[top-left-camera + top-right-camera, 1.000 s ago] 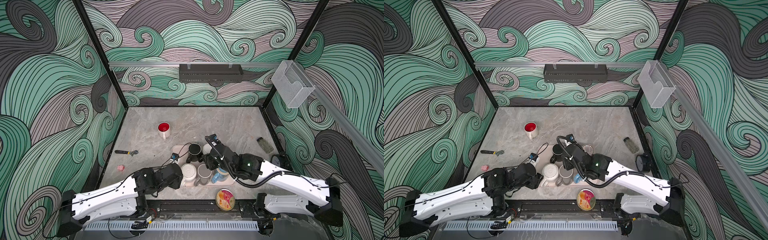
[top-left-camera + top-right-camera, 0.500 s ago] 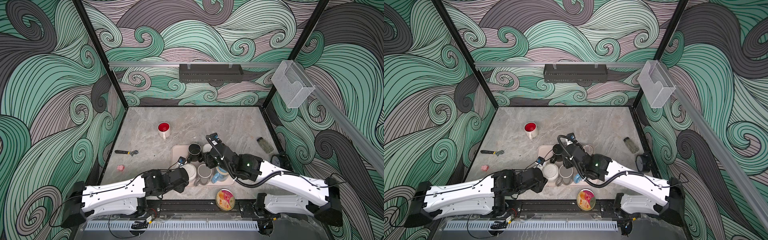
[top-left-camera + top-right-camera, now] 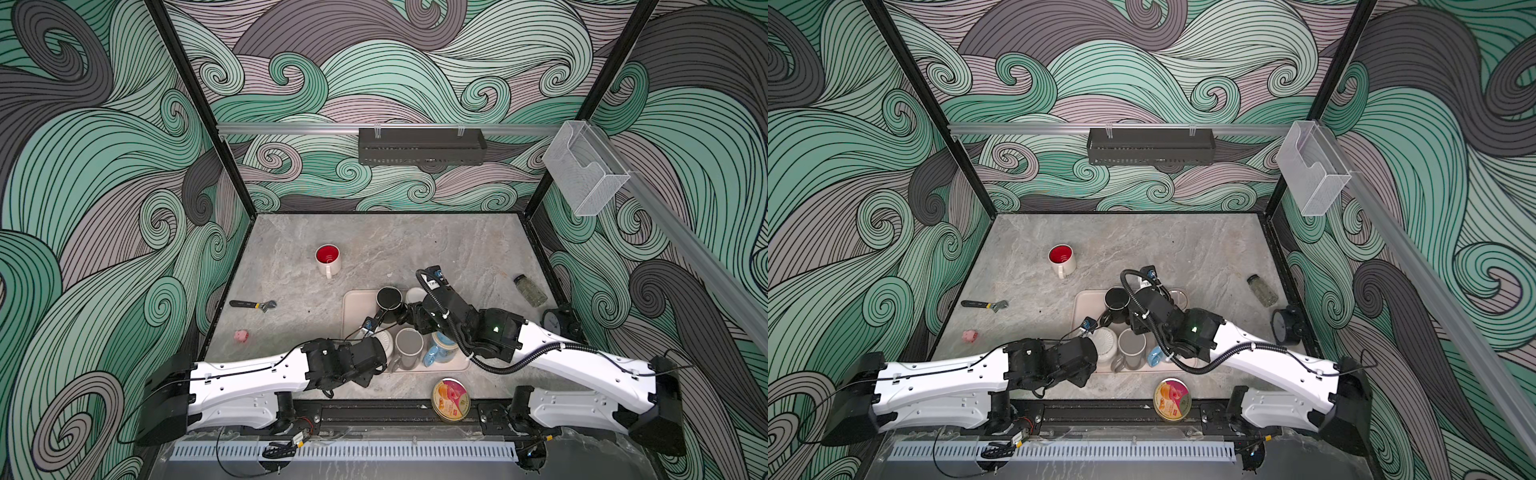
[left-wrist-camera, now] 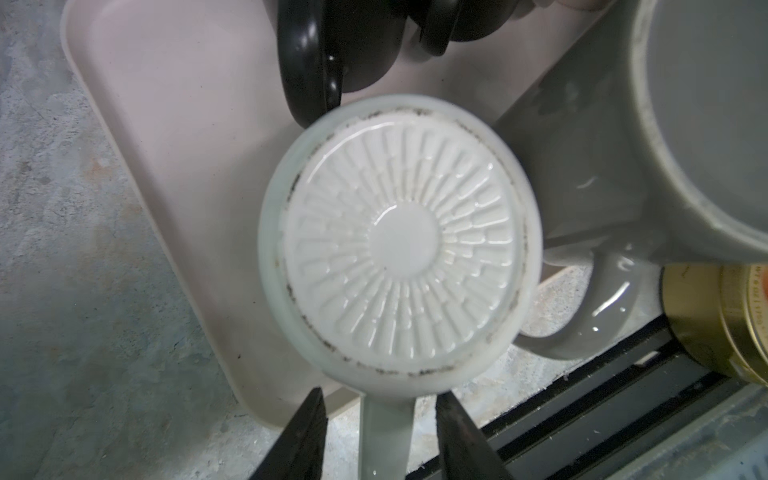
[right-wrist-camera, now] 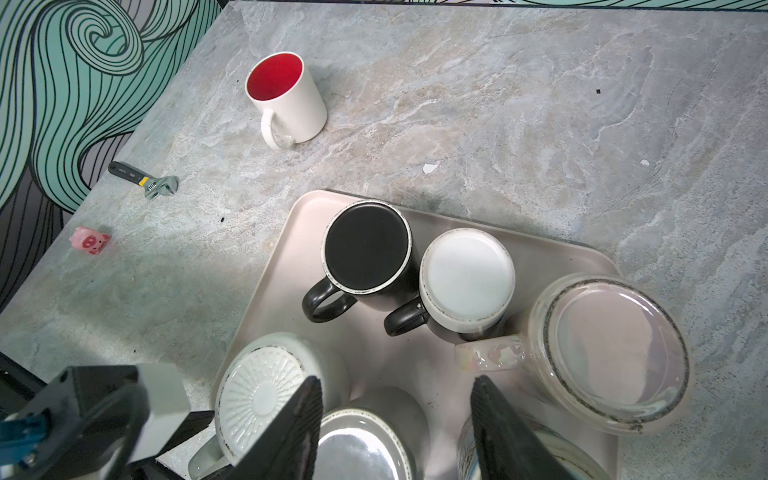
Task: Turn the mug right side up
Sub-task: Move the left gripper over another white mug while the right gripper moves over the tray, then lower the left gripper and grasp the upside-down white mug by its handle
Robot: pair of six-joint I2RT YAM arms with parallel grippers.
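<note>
Several mugs stand upside down on a beige tray [image 5: 286, 249]. The one at its near left corner is a white mug [image 4: 399, 241] with a ribbed base, also seen in a top view [image 3: 1105, 343]. My left gripper [image 4: 380, 395] is open, and its two fingers straddle this mug's handle [image 4: 384, 440] with a gap on each side. My right gripper [image 5: 395, 380] hangs open above the tray, over an upturned grey mug [image 5: 365, 440], holding nothing.
On the tray are also a black mug [image 5: 365, 245], a white-based mug [image 5: 467, 278], a pearly mug [image 5: 615, 349] and a blue mug [image 3: 440, 351]. An upright red-lined mug [image 5: 282, 95], wrench [image 5: 145, 180], pink pig [image 5: 90, 240], jar [image 3: 530, 291] and tin [image 3: 451, 399] lie around.
My left arm has moved right to the white mug, and its jaws have narrowed round the handle. The right gripper has barely shifted.
</note>
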